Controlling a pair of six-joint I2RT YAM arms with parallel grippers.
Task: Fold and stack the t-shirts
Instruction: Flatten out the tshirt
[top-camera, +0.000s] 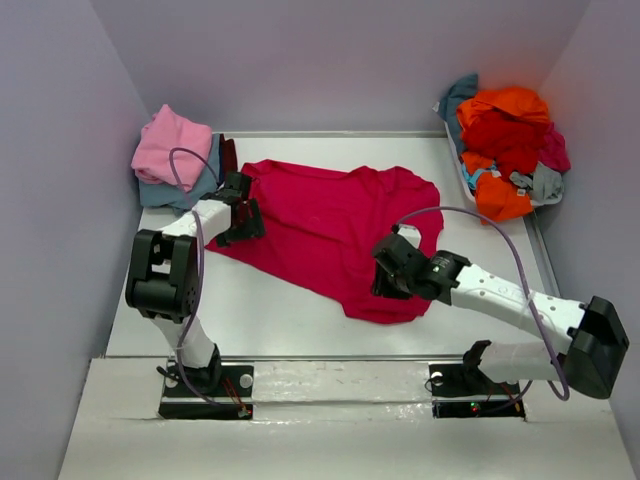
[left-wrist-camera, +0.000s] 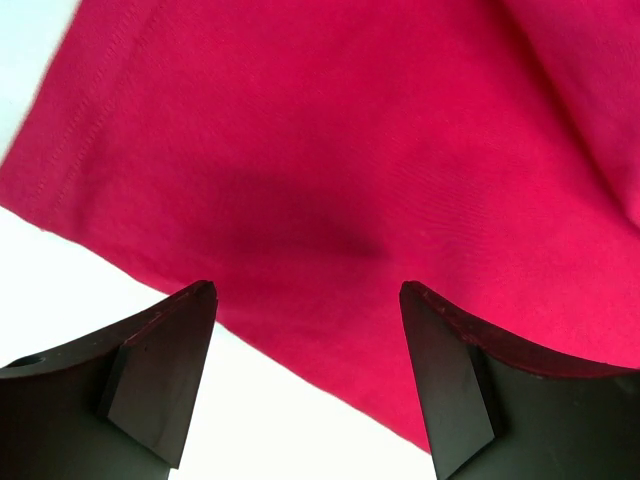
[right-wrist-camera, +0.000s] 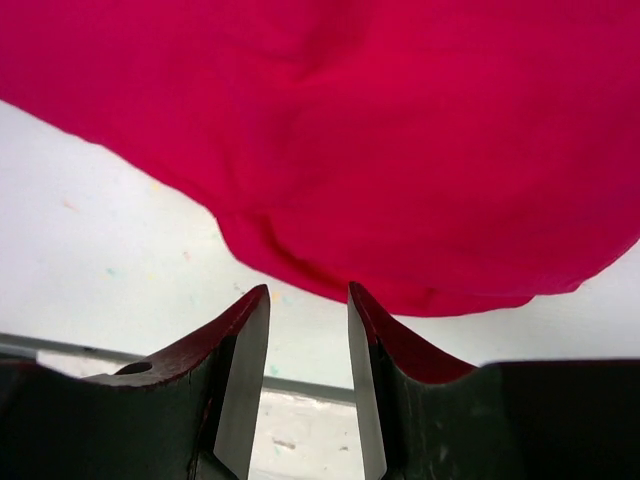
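No readable text, labels, brands or numbers anywhere, magenta-red t-shirt (top-camera: 330, 235) plain, unprinted

Spread t-shirt (top-camera: 330, 225) flat on table (top-camera: 300, 330). Its edge runs between left gripper (left-wrist-camera: 305, 300) fingers (left-wrist-camera: 160, 350); its hem sits just ahead of right gripper (right-wrist-camera: 308, 295) fingers (right-wrist-camera: 400, 360). Folded stack (top-camera: 175, 150) behind left fingers, heaped t-shirts (top-camera: 505, 140) well beyond right fingers.

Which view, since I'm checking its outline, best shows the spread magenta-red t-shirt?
Top external: the whole magenta-red t-shirt lies spread on the table. The left wrist view shows only a stitched, hemmed edge; the right wrist view shows only a rounded edge.
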